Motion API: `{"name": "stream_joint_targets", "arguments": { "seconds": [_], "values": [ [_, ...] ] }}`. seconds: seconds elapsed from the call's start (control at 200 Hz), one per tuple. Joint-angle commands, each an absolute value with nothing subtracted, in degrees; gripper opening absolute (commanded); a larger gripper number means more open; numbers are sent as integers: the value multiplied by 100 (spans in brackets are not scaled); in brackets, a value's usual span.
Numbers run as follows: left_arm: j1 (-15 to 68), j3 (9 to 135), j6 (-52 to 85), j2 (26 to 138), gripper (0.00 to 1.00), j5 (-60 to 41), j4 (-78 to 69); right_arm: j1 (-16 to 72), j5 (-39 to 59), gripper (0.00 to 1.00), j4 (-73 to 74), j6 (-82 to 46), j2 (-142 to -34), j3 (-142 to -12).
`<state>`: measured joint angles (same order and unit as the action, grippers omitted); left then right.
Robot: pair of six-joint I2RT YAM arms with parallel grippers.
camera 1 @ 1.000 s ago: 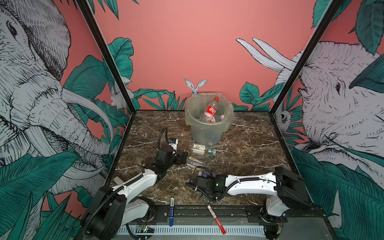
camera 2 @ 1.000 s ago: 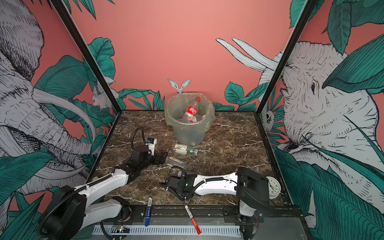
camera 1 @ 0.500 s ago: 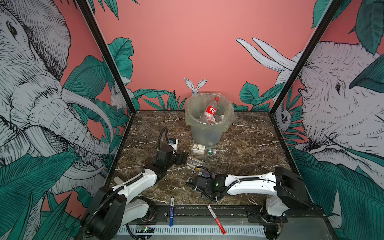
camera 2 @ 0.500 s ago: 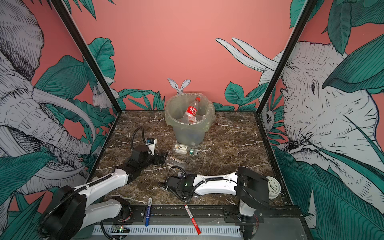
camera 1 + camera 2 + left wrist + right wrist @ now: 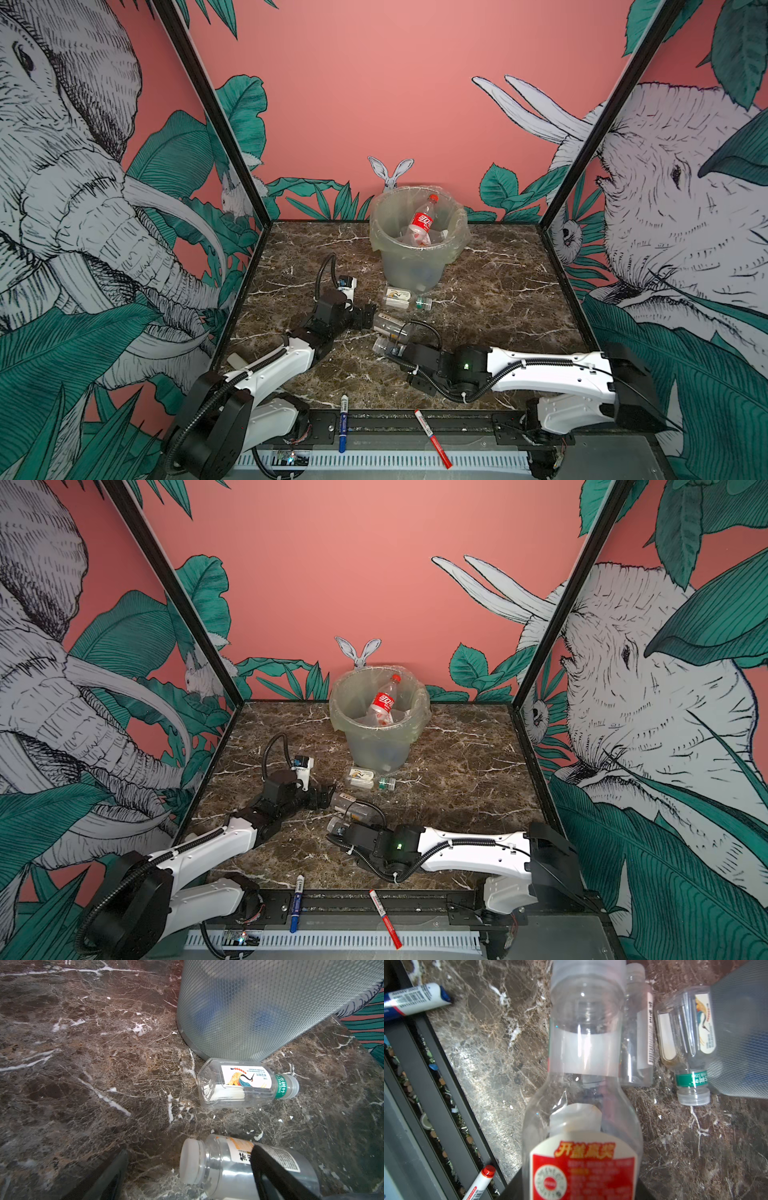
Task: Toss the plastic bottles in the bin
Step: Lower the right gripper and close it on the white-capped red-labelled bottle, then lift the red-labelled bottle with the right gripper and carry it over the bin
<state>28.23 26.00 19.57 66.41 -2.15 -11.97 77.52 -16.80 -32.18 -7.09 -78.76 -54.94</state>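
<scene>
**Right gripper has just shut on the red-labelled bottle**

Clamped low at lower centre of both top views, that bottle is grasped, I judge, and already lifted. Left gripper stands wide apart about the cap end of the white-capped bottle, just left of centre. Next: raise further and carry up-frame to the bin at centre, clearing its rim before release.

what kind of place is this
Probably a robot test booth: printed jungle wall panels on a black frame, a left arm and right arm mounted at the front of a marble-look table with a bin.
</scene>
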Motion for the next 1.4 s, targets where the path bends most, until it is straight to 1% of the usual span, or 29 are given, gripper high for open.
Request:
{"name": "stream_joint_targets", "arguments": {
  "seconds": [0.0,0.15,0.31,0.435,0.575,0.74,0.84,0.93,1.005,1.065,1.16,1.2,1.22,1.24,1.27,1.29,1.35,1.395],
  "values": [
    [2793,2551,2015,6622,93,-266,-1303,7725,-1969,50,-3000,-939,-7639,-5307],
    [2795,2540,2021,6615,93,-263,-1306,7637,-2298,50,-2857,-1162,-7199,-5083],
    [2795,2549,2039,6665,93,-312,-1338,7365,-2584,51,-2717,-1522,-6360,-4708],
    [2798,2559,2054,6686,93,-347,-1361,7154,-2954,50,-2811,-1831,-5784,-4439],
    [2794,2566,2069,6732,93,-382,-1389,7049,-3519,49,-3018,-2094,-5384,-4294],
    [2795,2569,2068,6748,93,-396,-1402,7030,-4166,50,-3000,-2127,-4984,-4386],
    [2790,2568,2068,6752,93,-404,-1407,6985,-4532,49,-2989,-1892,-4981,-4813],
    [2795,2577,2071,6751,93,-417,-1408,6798,-4560,50,-2788,-1446,-5160,-5449],
    [2796,2590,2068,6757,93,-413,-1412,6427,-4204,50,-2545,-1042,-5501,-6223],
    [2795,2591,2084,6761,93,-428,-1420,5995,-3779,50,-2494,-802,-6039,-7089],
    [2795,2585,2096,6775,93,-458,-1437,5238,-2942,51,-2556,-533,-7271,-8808],
    [2794,2601,2099,6787,93,-466,-1438,4920,-2542,57,-2655,-517,-7835,-9603],
    [2800,2599,2100,6785,93,-470,-1440,4760,-2411,64,-2726,-557,-8171,-10012],
    [2795,2606,2101,6792,93,-474,-1440,4611,-2267,72,-2796,-595,-8482,-10420],
    [2795,2608,2093,6793,93,-465,-1426,4406,-1957,88,-2986,-646,-8950,-11063],
    [2795,2602,2092,6786,93,-445,-1424,4295,-1839,97,-3168,-675,-9302,-11529],
    [2787,2610,2065,6764,93,-398,-1368,4071,-1956,99,-3780,-743,-10145,-12889],
    [2782,2602,2052,6735,93,-386,-1341,3923,-1822,99,-4087,-828,-10490,-13581]
  ]
}}
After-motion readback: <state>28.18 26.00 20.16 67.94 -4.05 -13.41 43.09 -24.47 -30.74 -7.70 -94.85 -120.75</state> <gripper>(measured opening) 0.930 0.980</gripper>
